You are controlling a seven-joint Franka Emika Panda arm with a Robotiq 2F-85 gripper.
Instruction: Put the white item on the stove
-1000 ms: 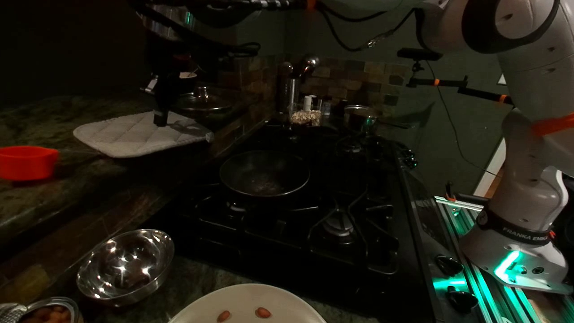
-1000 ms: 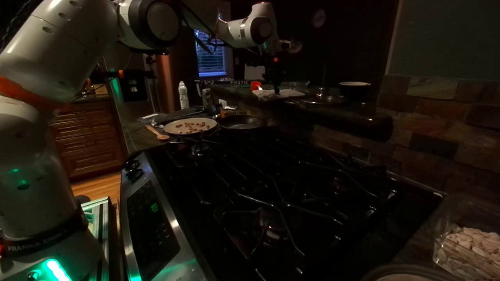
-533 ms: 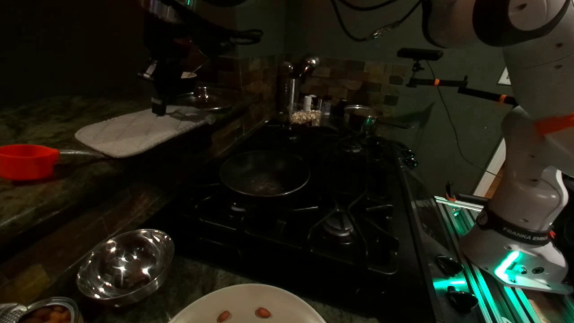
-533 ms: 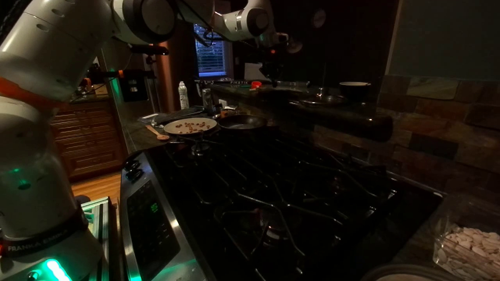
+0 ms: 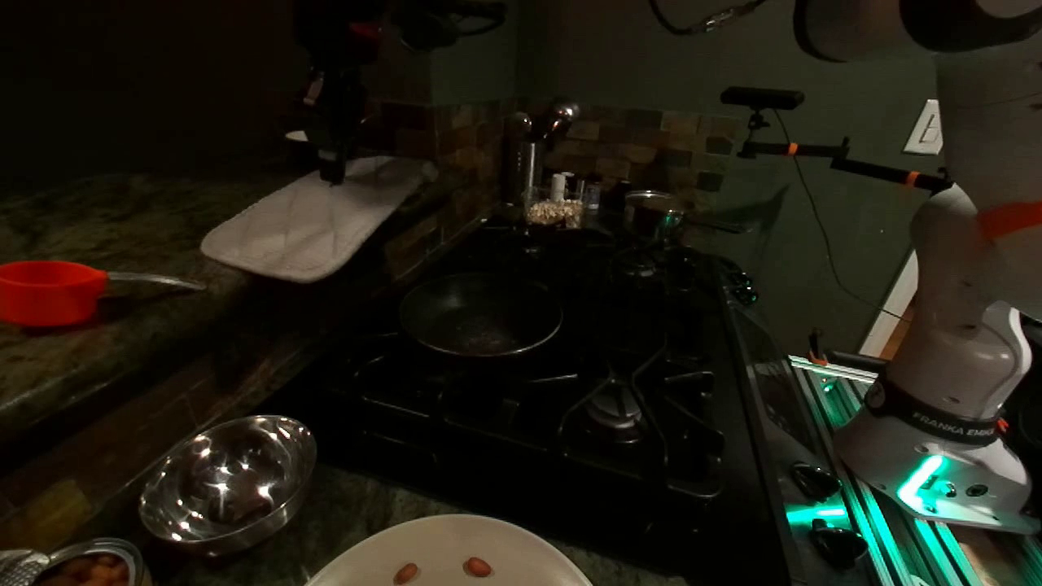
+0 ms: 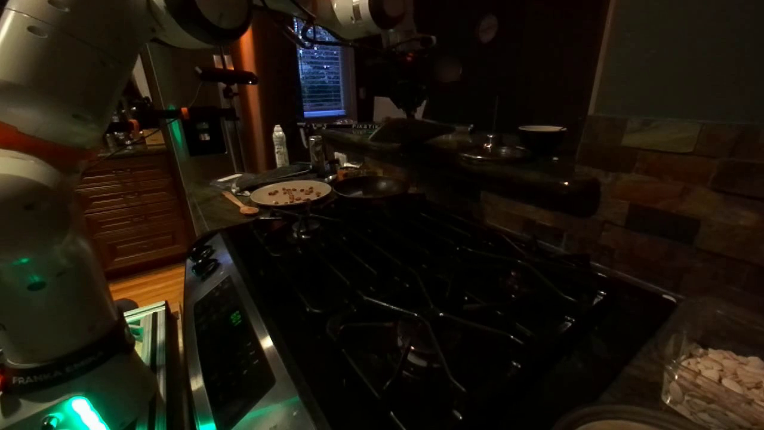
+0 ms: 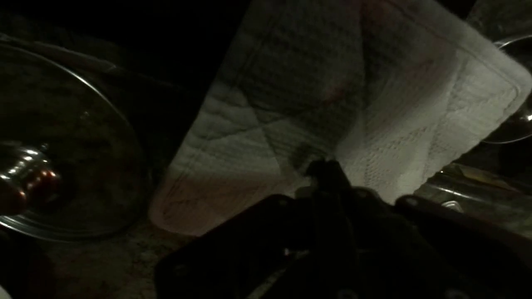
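The white item is a flat, quilted, rounded white pad [image 5: 297, 232]. It is tilted in the air above the raised counter ledge. My gripper [image 5: 332, 175] points down with its fingertips pinched on the pad's cloth. In the wrist view the fingertips [image 7: 326, 162] are closed together on the pad [image 7: 253, 145], which spreads out beyond them. In an exterior view the pad's dark underside [image 6: 412, 131] shows below the gripper [image 6: 412, 112]. The stove [image 5: 521, 427] is a black gas cooktop with iron grates, below and to the side of the ledge; it also shows in an exterior view [image 6: 382, 275].
A dark frying pan [image 5: 480, 317] sits on a burner. The raised ledge [image 5: 49, 366] holds a red cup [image 5: 49, 293] and a glass lid [image 6: 492, 153]. A steel bowl [image 5: 228, 484], a plate with nuts [image 5: 456, 541] and a saucepan [image 5: 651, 216] stand around the stove.
My gripper has risen and moved toward the tiled wall, carrying the pad with it. The pad has lifted and turned, and its underside now shows. The red cup's handle is uncovered.
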